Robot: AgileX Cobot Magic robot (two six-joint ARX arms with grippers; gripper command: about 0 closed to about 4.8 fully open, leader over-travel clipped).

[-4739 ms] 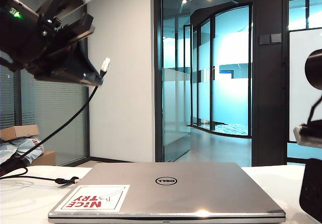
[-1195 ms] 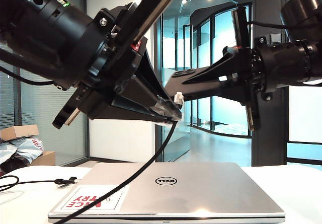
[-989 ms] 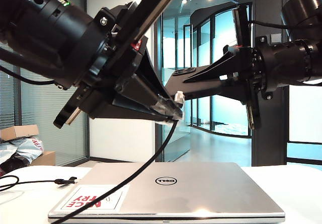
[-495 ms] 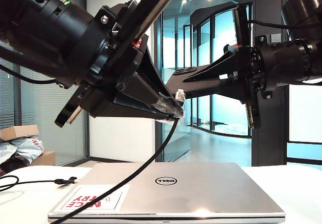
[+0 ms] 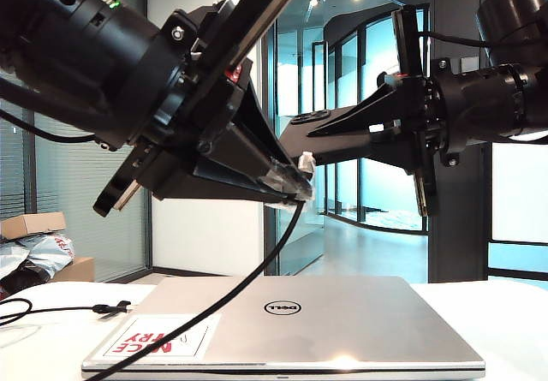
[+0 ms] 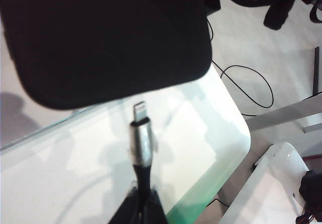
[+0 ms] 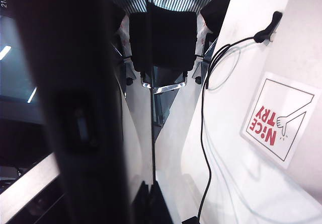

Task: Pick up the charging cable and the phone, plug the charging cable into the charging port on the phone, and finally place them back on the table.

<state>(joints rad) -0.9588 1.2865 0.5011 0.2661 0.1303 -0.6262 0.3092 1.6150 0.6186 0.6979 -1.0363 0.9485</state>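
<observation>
The charging cable is clamped in the closed left gripper. The phone, gripped by the right gripper, has been raised well up; the plug is not yet inserted.

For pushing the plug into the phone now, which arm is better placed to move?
Probably the left. Its left gripper is shut on the cable, with the plug tip aimed close at the phone, which the right gripper holds level above the laptop.
</observation>
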